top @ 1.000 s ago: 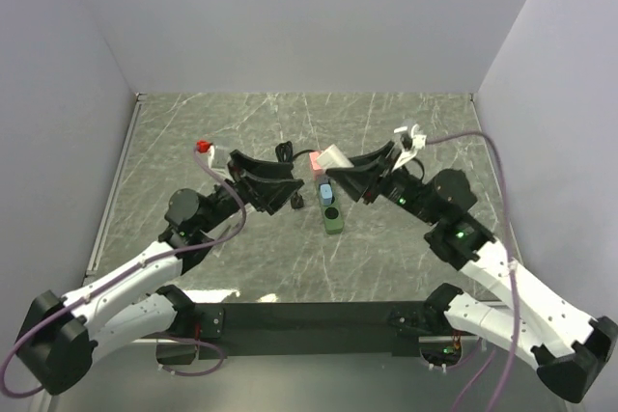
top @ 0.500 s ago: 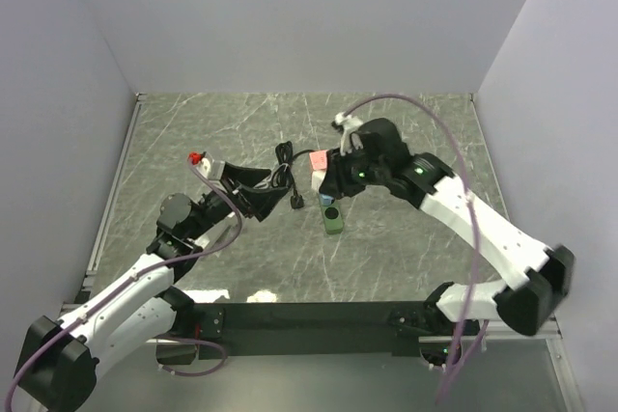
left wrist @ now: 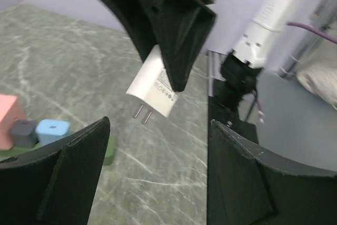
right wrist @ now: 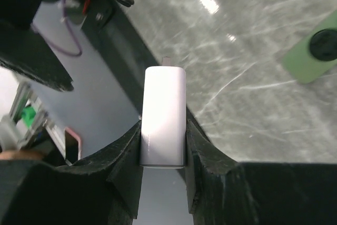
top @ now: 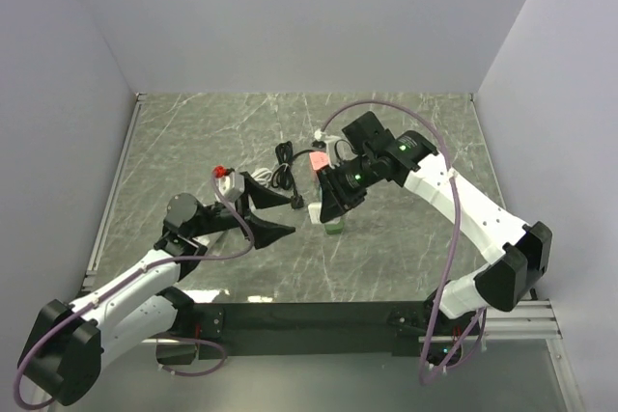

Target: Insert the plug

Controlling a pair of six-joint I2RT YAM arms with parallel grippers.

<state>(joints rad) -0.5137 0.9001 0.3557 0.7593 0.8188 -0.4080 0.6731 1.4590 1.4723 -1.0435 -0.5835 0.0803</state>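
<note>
My right gripper (top: 323, 206) is shut on a white plug (right wrist: 163, 113), held lengthwise between its pads (right wrist: 196, 142) with the prongs pointing away from the wrist. In the left wrist view the plug (left wrist: 156, 85) hangs above the table, its two metal prongs bare. It hovers over the near end of the green power strip (top: 334, 226). The strip (left wrist: 108, 149) carries a blue adapter (left wrist: 52, 129), a grey one and a pink one (left wrist: 8, 120). A round black socket shows on the strip (right wrist: 311, 55) in the right wrist view. My left gripper (top: 267, 215) is open and empty, just left of the strip.
A coiled black cable (top: 282, 165) lies on the marble tabletop (top: 406, 248) behind my left gripper. Grey walls close in the table on three sides. The black front rail (top: 309, 317) runs along the near edge.
My right arm has come lower, carrying the white plug from behind the strip down to its near end. My left gripper has pulled back toward me, away from the cable.
</note>
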